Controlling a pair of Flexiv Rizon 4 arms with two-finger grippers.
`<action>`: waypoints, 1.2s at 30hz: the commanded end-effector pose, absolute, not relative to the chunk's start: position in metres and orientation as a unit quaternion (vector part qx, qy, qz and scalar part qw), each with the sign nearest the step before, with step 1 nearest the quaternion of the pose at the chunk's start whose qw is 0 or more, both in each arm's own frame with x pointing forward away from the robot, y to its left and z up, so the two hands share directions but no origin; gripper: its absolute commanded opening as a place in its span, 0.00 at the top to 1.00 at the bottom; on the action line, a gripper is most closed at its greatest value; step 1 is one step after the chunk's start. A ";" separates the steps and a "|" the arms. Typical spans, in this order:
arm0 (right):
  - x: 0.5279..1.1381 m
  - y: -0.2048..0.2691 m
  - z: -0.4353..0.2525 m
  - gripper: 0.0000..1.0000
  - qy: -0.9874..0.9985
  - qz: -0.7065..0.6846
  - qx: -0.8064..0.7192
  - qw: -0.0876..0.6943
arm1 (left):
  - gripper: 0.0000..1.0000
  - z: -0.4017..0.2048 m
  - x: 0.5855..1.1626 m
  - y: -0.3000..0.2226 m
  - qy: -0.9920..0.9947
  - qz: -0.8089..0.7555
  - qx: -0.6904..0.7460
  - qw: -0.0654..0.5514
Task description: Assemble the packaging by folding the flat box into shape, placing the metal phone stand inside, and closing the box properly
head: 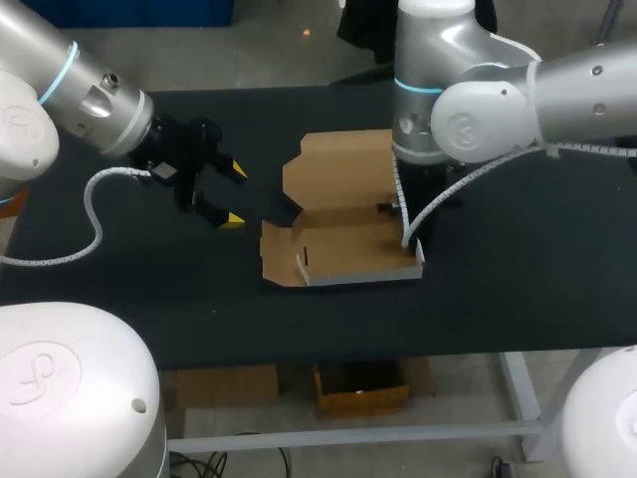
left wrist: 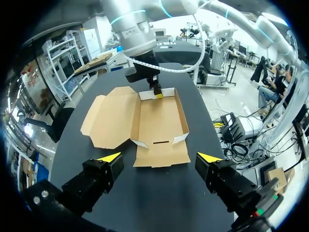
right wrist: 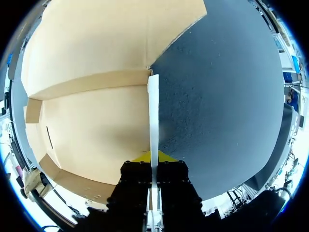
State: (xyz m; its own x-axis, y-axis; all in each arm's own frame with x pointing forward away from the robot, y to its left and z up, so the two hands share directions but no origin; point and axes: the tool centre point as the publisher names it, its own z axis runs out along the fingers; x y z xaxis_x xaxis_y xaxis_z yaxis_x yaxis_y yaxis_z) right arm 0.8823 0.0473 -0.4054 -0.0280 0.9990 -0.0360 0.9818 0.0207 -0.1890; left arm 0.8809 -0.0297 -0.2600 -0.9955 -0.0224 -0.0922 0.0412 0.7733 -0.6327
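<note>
A brown cardboard box point(head: 338, 214) lies on the black table, its lid point(head: 338, 159) spread flat at the back and its low walls partly raised. My right gripper point(right wrist: 153, 157) comes down at the box's right end and is shut on the upright white-edged side wall point(right wrist: 153, 111). From the left wrist view that gripper point(left wrist: 155, 92) shows at the box's point(left wrist: 157, 118) far end. My left gripper point(head: 235, 195) hangs open just left of the box, nothing between its fingers. In its own view the left gripper point(left wrist: 159, 157) faces the near front flap point(left wrist: 161, 155).
Bare black tabletop point(head: 518, 279) stretches to the right of the box and along the front edge. More bare table point(head: 129, 269) lies to the left, under my left arm.
</note>
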 end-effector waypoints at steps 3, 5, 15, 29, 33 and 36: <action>0.885 0.050 -0.412 1.00 -0.709 0.097 -0.696 0.058 | 0.00 -0.259 0.881 -0.030 0.941 -0.335 0.005 0.046; 0.885 0.050 -0.413 1.00 -0.708 0.100 -0.697 0.055 | 0.00 -0.259 0.881 -0.030 0.941 -0.335 0.005 0.046; 0.884 0.048 -0.414 1.00 -0.706 0.101 -0.699 0.049 | 0.00 -0.259 0.881 -0.030 0.941 -0.335 0.005 0.046; 0.884 0.048 -0.416 1.00 -0.705 0.098 -0.701 0.049 | 0.00 -0.259 0.881 -0.030 0.941 -0.335 0.005 0.046; 0.884 0.048 -0.416 1.00 -0.705 0.098 -0.701 0.049 | 0.00 -0.259 0.881 -0.030 0.941 -0.335 0.005 0.046; 0.884 0.048 -0.416 1.00 -0.705 0.098 -0.701 0.049 | 0.00 -0.259 0.881 -0.030 0.941 -0.335 0.005 0.046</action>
